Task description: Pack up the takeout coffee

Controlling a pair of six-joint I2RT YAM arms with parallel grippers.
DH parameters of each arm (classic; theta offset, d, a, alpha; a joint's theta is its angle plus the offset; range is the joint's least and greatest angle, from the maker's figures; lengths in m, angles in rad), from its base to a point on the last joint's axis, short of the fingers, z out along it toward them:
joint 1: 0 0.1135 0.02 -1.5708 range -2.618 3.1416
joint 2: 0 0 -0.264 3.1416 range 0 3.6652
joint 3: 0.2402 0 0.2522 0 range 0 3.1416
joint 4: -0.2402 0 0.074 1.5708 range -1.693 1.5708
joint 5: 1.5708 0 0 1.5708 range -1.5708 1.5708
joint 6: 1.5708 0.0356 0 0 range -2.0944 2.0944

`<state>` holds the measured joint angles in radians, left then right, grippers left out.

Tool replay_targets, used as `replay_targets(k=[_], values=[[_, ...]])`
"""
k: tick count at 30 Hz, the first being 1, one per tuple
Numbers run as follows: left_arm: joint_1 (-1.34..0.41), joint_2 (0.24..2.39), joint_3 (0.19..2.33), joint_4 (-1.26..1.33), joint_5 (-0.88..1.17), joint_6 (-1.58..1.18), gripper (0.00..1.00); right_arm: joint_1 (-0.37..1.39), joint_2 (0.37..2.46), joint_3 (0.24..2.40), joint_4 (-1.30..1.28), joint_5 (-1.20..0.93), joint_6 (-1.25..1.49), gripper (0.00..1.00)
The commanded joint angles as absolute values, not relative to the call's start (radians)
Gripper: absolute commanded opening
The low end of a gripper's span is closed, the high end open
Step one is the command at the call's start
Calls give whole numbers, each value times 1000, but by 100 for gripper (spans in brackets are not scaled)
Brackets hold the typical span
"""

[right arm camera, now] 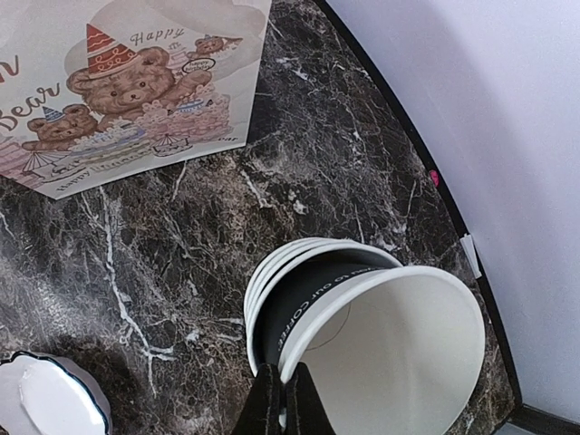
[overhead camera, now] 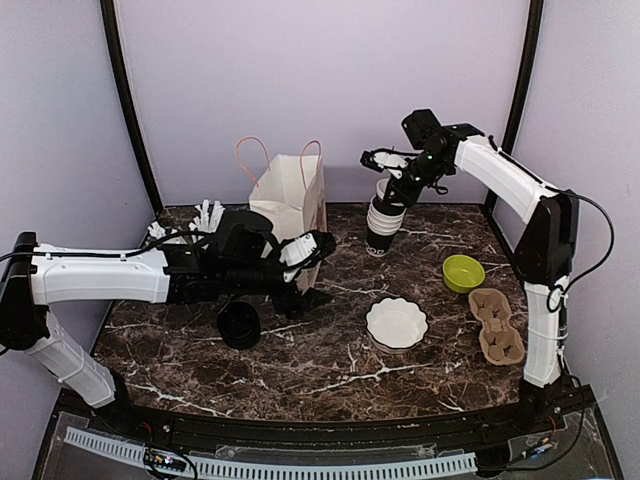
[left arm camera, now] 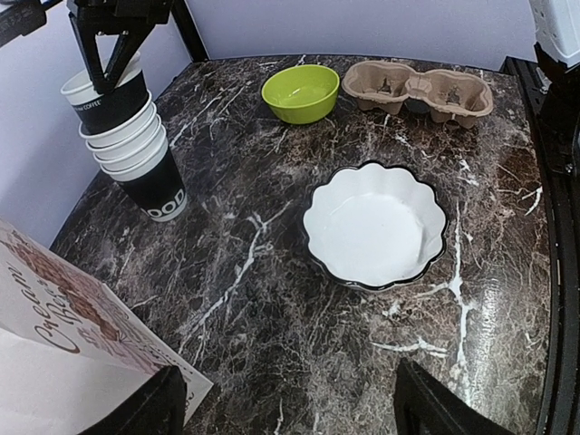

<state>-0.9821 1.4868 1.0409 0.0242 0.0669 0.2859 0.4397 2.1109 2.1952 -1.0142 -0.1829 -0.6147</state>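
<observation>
A white scalloped dish [left arm camera: 376, 227] sat mid-worktop [left arm camera: 254, 326], with a lime-green bowl [left arm camera: 301, 92] and a cardboard two-cup carrier [left arm camera: 419, 91] beyond it. A stack of lidless cups [left arm camera: 136, 149] stood near a bear-printed paper bag [right arm camera: 136, 82].

Dark marble table [overhead camera: 330, 370] bears — paper bag [overhead camera: 290, 195], cup stack [overhead camera: 383, 225], black cup [overhead camera: 240, 325], green bowl [overhead camera: 463, 272], scalloped dish [overhead camera: 397, 323], cardboard carrier [overhead camera: 497, 326].

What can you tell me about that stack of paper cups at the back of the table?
The stack of cups is black paper with white lettering, white inside, with rolled white rims and no lids. It stands on the dark marble table, to the right of the paper bag. Its top cup sits tilted, partly out of the others, its rim pinched by the right tool.
</observation>
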Motion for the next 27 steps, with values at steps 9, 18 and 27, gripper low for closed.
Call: replay_targets(k=[9, 18, 27], values=[[-1005, 1486, 1073, 6, 29, 297, 81, 443, 1969, 2209, -1035, -173, -598, 0], [-1005, 1475, 1073, 9, 12, 302, 80, 479, 1776, 2052, -1039, -266, -598, 0], [-1005, 1233, 1095, -73, -241, 281, 79, 681, 1505, 1587, -992, -317, -645, 0]])
